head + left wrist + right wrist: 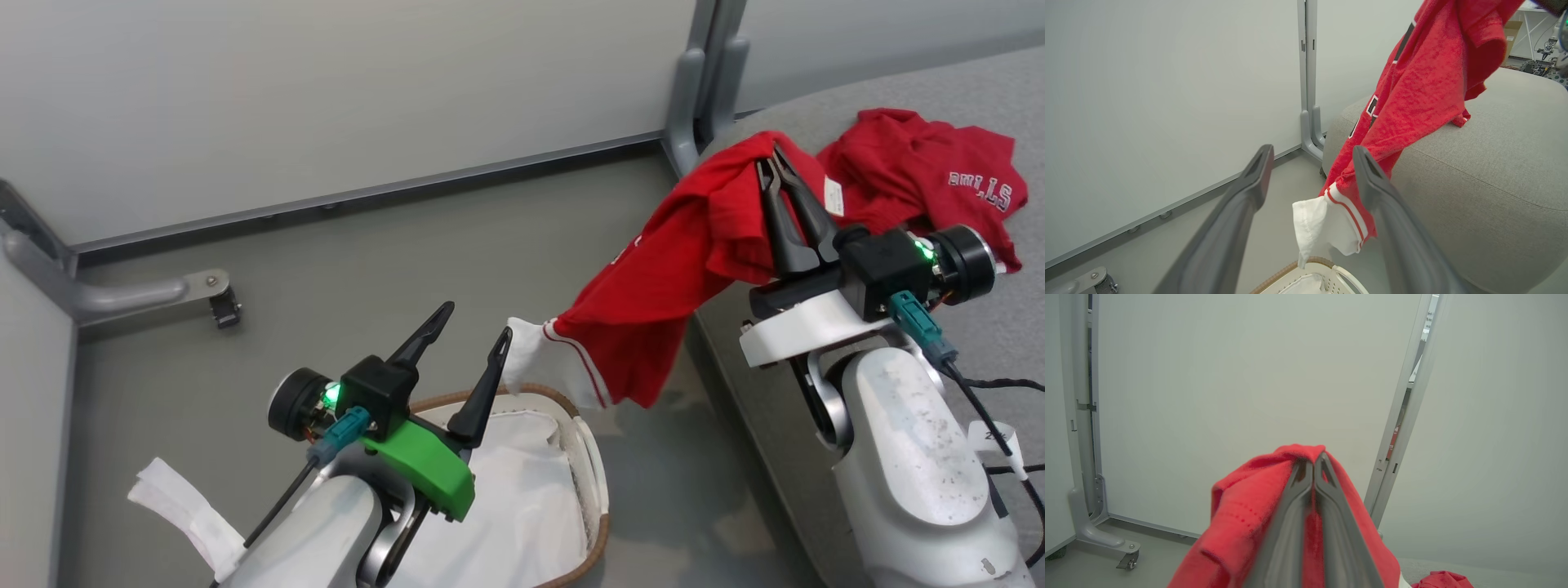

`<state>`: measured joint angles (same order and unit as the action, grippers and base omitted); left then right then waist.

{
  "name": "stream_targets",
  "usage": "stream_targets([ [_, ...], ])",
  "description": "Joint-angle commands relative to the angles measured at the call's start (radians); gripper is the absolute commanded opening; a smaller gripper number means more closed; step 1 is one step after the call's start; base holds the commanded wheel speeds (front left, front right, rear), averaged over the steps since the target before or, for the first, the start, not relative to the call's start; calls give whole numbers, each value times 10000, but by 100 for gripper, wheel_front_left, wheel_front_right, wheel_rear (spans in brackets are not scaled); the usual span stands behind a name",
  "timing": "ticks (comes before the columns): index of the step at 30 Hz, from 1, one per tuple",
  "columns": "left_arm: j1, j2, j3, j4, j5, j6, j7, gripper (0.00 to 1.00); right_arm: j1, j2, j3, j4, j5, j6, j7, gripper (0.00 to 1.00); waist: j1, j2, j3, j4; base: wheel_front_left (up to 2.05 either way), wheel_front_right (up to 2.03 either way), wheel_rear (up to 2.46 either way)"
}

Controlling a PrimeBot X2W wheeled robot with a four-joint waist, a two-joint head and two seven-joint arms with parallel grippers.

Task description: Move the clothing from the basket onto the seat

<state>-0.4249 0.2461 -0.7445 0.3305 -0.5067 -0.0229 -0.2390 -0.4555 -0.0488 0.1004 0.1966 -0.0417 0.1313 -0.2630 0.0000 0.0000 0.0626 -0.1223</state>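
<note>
1. Grey fabric seat cushion (898,90) carries one crumpled red lettered garment (922,175).
2. Second red garment (678,269), white striped cuff dangling, hangs past the seat's edge, right gripper (772,157) clamped on it.
3. White perforated basket (600,490), brown woven rim, sits on the floor (408,245).
4. Left gripper (477,319) hovers above it, fingers spread wide, empty.
</note>
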Motion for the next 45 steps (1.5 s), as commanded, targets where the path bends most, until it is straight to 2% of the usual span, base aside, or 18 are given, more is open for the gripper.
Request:
stream_targets([
  [1,64,-40,6,46,34,42,-79,100,-127,-34,-77,-101,-90,-12,-26,0,0,0,268,-686,0,0,0],
  [12,-275,-420,-161,383,407,-25,-223,100,131,-25,-749,-411,-262,-11,-25,0,0,0,1069,-2642,0,0,0],
  [19,-487,-663,-281,616,629,-131,-271,100,293,-22,-1137,-417,-178,-11,-25,0,0,0,1374,-3020,0,0,0],
  [23,-577,-757,-369,694,765,-224,-263,100,-11,-186,-1104,-265,-213,-12,-25,0,0,0,1549,-2858,0,0,0],
  [29,-619,-828,-340,717,904,-239,-263,100,-1507,-996,-1076,358,-62,-12,-4,0,0,0,1880,-2263,0,0,0],
  [36,-667,-775,-382,589,1184,-231,-254,100,-4608,-2689,-938,1249,-83,-12,713,0,0,0,2461,-1421,0,0,0],
  [39,-745,-734,-430,461,1292,-167,-253,100,-6112,-3592,-1182,1562,-59,-12,1090,0,0,0,2796,-1000,0,0,0],
  [45,-951,-622,-433,121,1538,-73,-254,100,-7927,-5043,-1727,2025,-332,-12,1961,0,0,0,3526,-256,0,0,0],
])
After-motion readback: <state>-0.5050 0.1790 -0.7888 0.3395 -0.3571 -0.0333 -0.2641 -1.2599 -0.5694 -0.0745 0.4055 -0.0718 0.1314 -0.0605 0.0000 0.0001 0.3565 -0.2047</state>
